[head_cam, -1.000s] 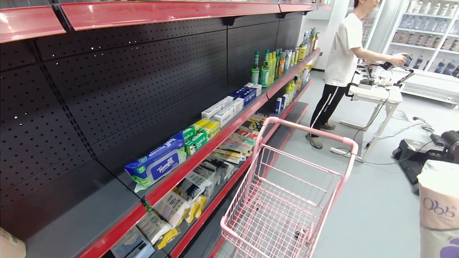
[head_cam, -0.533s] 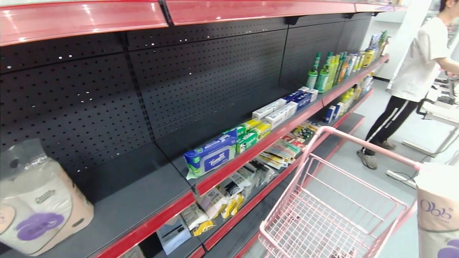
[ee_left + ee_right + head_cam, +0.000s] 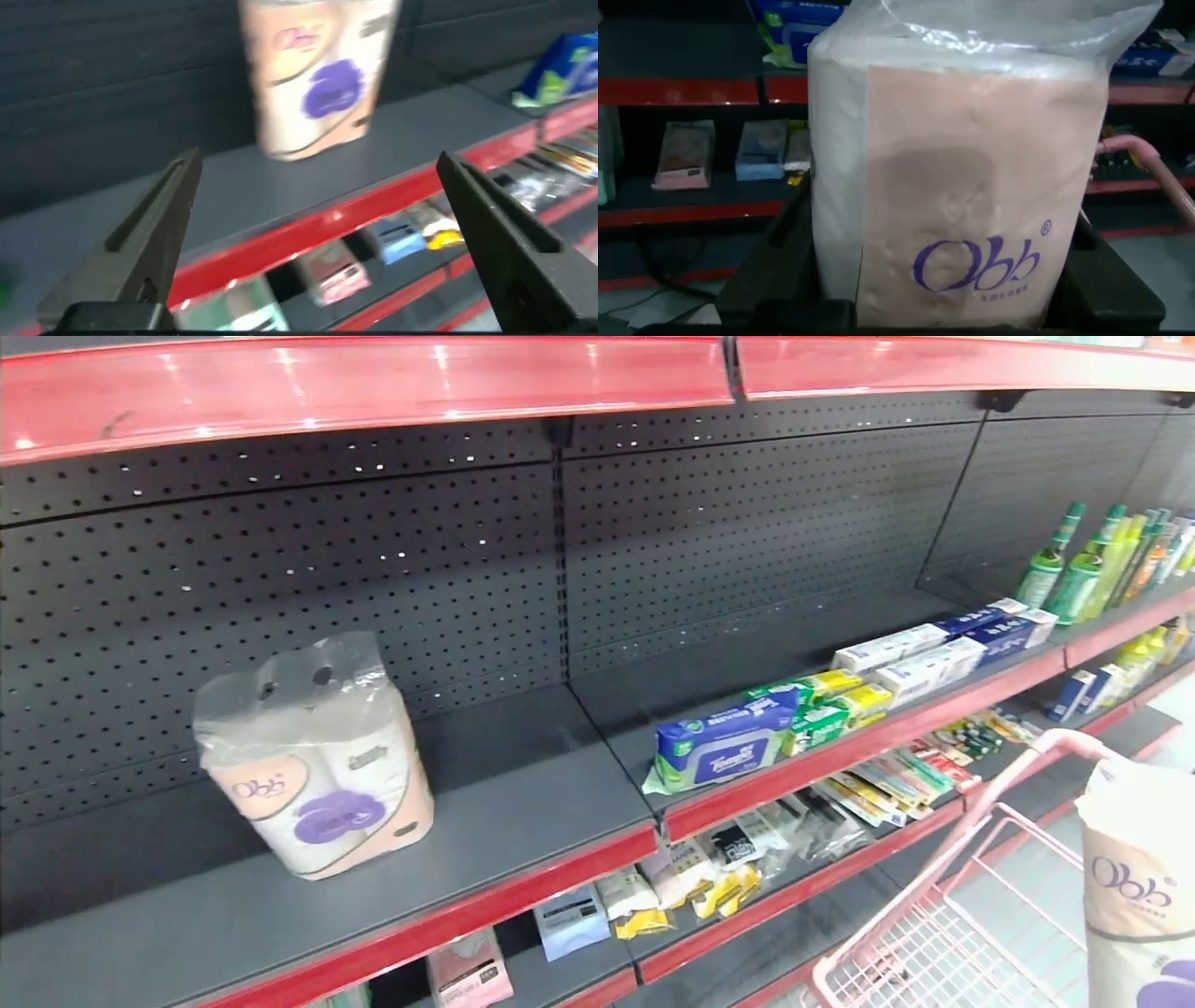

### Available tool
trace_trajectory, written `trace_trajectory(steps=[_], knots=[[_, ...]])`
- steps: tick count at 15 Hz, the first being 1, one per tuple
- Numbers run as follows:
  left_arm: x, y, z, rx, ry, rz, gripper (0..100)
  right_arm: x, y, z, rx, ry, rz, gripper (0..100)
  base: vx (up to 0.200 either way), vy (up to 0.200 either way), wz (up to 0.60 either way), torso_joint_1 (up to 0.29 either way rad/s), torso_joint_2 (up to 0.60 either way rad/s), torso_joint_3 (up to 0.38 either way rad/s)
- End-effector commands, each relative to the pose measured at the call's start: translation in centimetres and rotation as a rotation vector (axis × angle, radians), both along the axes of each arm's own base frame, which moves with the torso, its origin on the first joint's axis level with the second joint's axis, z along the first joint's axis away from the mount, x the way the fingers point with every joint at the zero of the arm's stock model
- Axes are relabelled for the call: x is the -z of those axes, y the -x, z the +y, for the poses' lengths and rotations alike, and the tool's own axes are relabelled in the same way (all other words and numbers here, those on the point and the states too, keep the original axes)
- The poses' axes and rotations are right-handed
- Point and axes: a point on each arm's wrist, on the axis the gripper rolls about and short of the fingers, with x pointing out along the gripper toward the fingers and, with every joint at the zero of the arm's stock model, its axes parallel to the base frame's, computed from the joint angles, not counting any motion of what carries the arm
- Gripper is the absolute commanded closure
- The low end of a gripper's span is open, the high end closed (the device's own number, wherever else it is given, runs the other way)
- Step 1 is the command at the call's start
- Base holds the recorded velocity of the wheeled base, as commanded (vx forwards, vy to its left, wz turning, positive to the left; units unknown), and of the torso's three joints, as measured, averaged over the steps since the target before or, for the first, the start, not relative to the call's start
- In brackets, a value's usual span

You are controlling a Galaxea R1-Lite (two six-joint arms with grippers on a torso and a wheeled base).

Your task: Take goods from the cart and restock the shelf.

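head view: one toilet paper pack (image 3: 313, 756) is standing upright at middle left on the grey shelf (image 3: 523, 803); a second pack (image 3: 1139, 887) is showing at lower right, by the pink cart (image 3: 934, 952).
left wrist view: the left gripper (image 3: 318, 168) is gaping wide, empty.
right wrist view: the right gripper (image 3: 943, 271) is clamping the second pack; it is probably best set upright beside the first.

One toilet-roll pack (image 3: 317, 765) stands upright on the shelf (image 3: 523, 803), a second pack (image 3: 1139, 887) near the pink cart (image 3: 943, 933).
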Motion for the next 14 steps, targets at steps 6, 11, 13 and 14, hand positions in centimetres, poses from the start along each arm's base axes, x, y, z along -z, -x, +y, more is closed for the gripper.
trace_trajectory(steps=[6, 11, 13, 14], knots=[[0.0, 0.0, 0.0, 0.001, 0.0, 0.001, 0, -0.1, 0.0, 0.0, 0.001, 0.003, -0.006, 100, 0.0, 0.0, 0.6, 0.002, 0.0, 0.005], [0.0, 0.0, 0.0, -0.001, -0.001, 0.001, 0, 0.2, 1.8, -0.9, 0.001, -0.015, -0.093, 100, 0.0, 0.0, 0.12, 0.001, 0.0, 0.0], [0.0, 0.0, 0.0, 0.001, -0.003, -0.001, 0, 1.1, 2.6, -1.3, -0.003, -0.014, -0.126, 100, 0.0, 0.0, 0.0, 0.0, 0.0, 0.0], [0.0, 0.0, 0.0, 0.005, -0.008, 0.004, 0, 2.2, 3.3, -1.6, -0.003, -0.016, -0.156, 100, 0.0, 0.0, 0.0, 0.0, 0.0, 0.0]])
